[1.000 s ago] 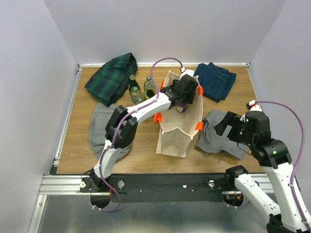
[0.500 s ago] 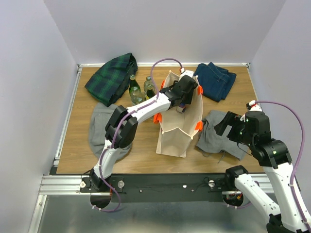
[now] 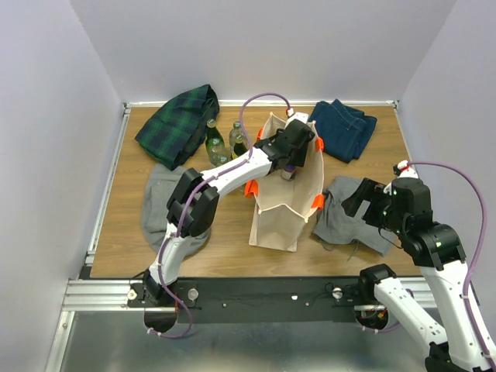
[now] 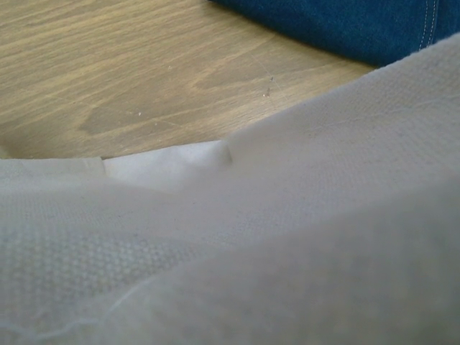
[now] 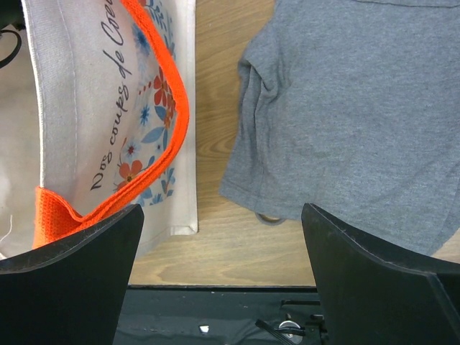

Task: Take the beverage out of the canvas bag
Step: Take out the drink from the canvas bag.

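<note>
The beige canvas bag (image 3: pixel 280 203) with orange handles (image 3: pixel 317 201) stands upright mid-table. My left gripper (image 3: pixel 291 155) reaches into its open top from the left. A small dark purplish thing (image 3: pixel 288 173) shows just under it inside the bag; I cannot tell if it is the beverage or if the fingers hold it. The left wrist view shows blurred canvas (image 4: pixel 287 237) close up, the table top and part of the jeans, with no fingers in sight. My right gripper (image 3: pixel 358 200) is open and empty above a grey cloth (image 3: pixel 349 221), right of the bag. The right wrist view shows the gripper (image 5: pixel 221 215) and the bag's printed side (image 5: pixel 122 122).
Several green glass bottles (image 3: pixel 215 144) (image 3: pixel 238 138) stand on the table left of the bag. A plaid cloth (image 3: pixel 177 124) lies at the back left, folded jeans (image 3: pixel 343 129) at the back right, another grey cloth (image 3: pixel 159 203) under the left arm. The table's front edge (image 5: pixel 215 284) is near.
</note>
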